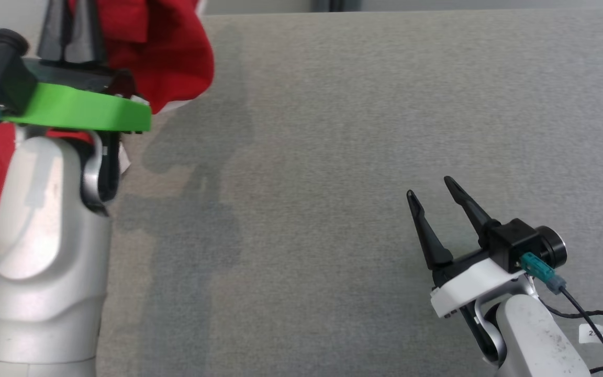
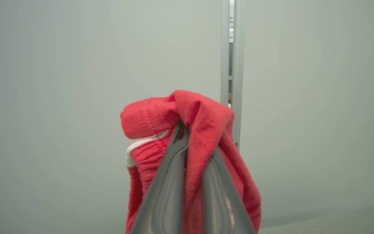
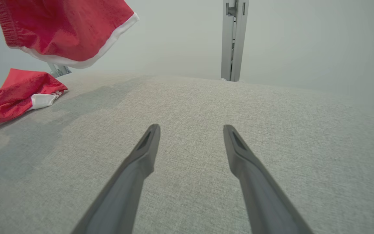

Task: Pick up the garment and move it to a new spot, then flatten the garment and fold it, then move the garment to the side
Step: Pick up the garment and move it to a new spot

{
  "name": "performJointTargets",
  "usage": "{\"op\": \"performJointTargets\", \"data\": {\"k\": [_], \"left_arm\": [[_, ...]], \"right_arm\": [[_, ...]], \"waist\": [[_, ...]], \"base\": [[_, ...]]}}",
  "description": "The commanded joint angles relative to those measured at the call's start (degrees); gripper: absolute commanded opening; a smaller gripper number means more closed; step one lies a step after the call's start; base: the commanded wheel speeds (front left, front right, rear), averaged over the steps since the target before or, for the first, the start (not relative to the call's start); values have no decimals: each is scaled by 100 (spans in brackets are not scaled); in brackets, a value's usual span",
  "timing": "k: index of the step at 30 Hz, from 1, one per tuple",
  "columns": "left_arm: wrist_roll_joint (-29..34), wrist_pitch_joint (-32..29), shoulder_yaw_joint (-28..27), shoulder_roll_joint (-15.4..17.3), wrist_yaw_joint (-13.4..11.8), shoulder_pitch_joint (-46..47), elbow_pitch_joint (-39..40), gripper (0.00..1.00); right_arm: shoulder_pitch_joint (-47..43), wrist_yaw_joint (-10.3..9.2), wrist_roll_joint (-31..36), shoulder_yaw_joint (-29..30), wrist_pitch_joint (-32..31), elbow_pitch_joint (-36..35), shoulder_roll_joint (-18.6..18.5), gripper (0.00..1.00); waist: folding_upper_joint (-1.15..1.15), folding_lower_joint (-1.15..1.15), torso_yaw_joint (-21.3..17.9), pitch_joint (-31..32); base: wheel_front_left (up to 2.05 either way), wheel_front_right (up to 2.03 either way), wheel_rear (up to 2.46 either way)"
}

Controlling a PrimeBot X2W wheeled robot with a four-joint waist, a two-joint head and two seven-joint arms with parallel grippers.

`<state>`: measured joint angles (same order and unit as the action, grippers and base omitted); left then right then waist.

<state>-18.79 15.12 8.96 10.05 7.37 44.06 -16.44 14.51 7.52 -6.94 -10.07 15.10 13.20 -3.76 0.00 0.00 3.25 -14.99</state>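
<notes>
The garment (image 1: 168, 57) is red cloth with a white hem. My left gripper (image 1: 71, 36), at the upper left of the head view, is shut on it and holds it up off the table. In the left wrist view the red cloth (image 2: 193, 120) is bunched over and between the closed fingers (image 2: 170, 182). Part of the garment (image 3: 63, 32) hangs in the air at the upper left of the right wrist view, and a separate red cloth rests on the grey surface. My right gripper (image 1: 430, 188) hovers open over bare table at the lower right, far from the cloth.
A grey fabric-covered table (image 1: 333, 157) spans the head view. A pale wall with a metal upright (image 3: 233, 39) stands behind the far edge. A black cable with a white tag (image 1: 594, 332) trails from my right wrist.
</notes>
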Motion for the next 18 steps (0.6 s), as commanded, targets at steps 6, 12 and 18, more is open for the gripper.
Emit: {"op": "performJointTargets", "data": {"k": [6,12,18], "left_arm": [[-226,5,883,-370,11,-153,-242,0],[-479,5,1537,-634,11,-288,-706,0],[-648,5,1767,-687,11,-638,-1180,100]], "right_arm": [[-213,-6,-48,70,11,26,54,100],[-225,-6,-81,12,11,44,75,100],[-212,-6,-215,-21,11,53,82,100]], "waist": [[0,0,-1577,213],[0,0,-2206,85],[0,0,-2516,58]], "base": [[0,0,0],[0,0,0],[0,0,0]]}}
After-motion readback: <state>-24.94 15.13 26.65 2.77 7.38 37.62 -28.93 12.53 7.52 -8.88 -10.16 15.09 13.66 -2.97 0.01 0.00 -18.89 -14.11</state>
